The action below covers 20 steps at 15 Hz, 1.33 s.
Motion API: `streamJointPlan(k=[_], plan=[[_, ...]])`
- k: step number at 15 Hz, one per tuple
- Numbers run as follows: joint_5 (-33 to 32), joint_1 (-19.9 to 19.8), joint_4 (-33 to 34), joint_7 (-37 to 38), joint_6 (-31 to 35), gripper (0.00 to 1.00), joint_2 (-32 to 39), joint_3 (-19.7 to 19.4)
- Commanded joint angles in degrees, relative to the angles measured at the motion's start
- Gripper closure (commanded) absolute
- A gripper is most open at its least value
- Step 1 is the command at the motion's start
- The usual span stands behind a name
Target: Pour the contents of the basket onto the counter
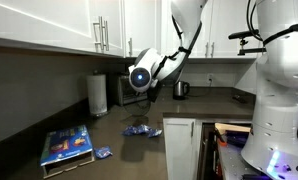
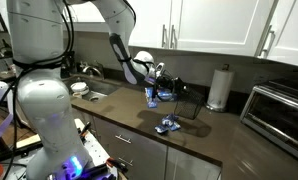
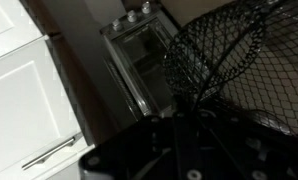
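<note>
My gripper (image 2: 159,76) is shut on the rim of the dark wire-mesh basket (image 2: 185,100) and holds it tilted above the counter (image 2: 119,115). In the wrist view the mesh bowl (image 3: 221,48) fills the upper right, with my jaws (image 3: 184,108) dark below it. A small pile of blue, purple and white packets (image 2: 169,125) lies on the counter under it, and it also shows in an exterior view (image 1: 139,130). One more packet (image 1: 102,153) lies near the front edge.
A large flat blue package (image 1: 67,145) lies at the counter's end. A paper towel roll (image 2: 221,88) and a silver toaster oven (image 2: 279,110) stand at the back. A kettle (image 1: 181,88) and a sink (image 2: 89,92) are also there. White cabinets hang above.
</note>
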Motion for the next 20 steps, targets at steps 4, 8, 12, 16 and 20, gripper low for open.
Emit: streamJointPlan(k=[4,8,12,16,20], plan=[[-1.26,-6.12,0.07,-5.32,27.29,0.97,-5.31,-6.26],[-0.59,-8.61,1.06,-7.68,41.51,0.97,-4.83,-9.22],[-0.57,-8.63,-0.93,-9.54,47.46,0.97,-5.97,-10.27],[0.35,-7.23,-3.26,-12.61,48.19,0.97,-6.70,-9.51],[-0.14,-5.55,-5.39,-14.35,45.64,0.97,-8.82,-8.44]])
